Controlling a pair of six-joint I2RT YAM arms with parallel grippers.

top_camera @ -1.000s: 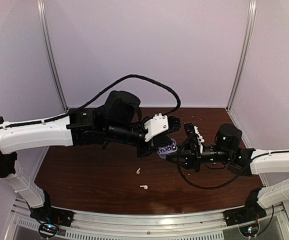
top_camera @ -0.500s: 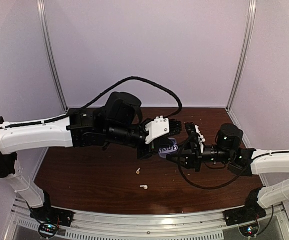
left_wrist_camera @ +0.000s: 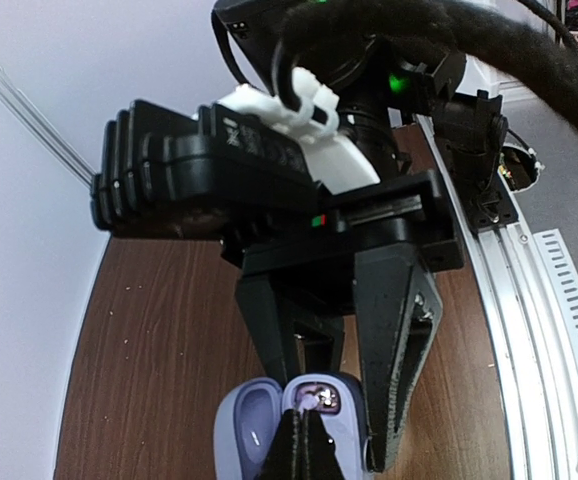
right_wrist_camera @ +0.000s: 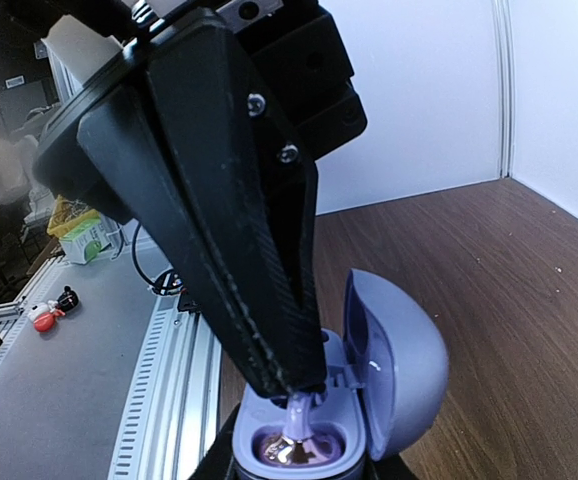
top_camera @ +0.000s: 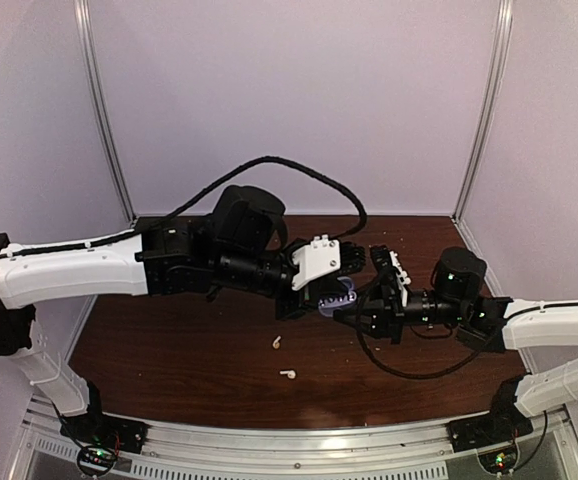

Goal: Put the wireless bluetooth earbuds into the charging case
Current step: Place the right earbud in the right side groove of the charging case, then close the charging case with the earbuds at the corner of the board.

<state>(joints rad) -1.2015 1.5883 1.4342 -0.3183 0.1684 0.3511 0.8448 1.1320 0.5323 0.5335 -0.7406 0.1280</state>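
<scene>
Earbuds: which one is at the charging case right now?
The lilac earbud, pinched by the left gripper at the open case in the right gripper. Both white earbuds lie loose on the table.

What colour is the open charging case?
Pale lavender-purple; the charging case shows best in the right wrist view.

I see a brown wooden table [top_camera: 169, 350], pale walls [top_camera: 289, 100] behind it, and a silver rail [top_camera: 289, 440] along its near edge.
</scene>
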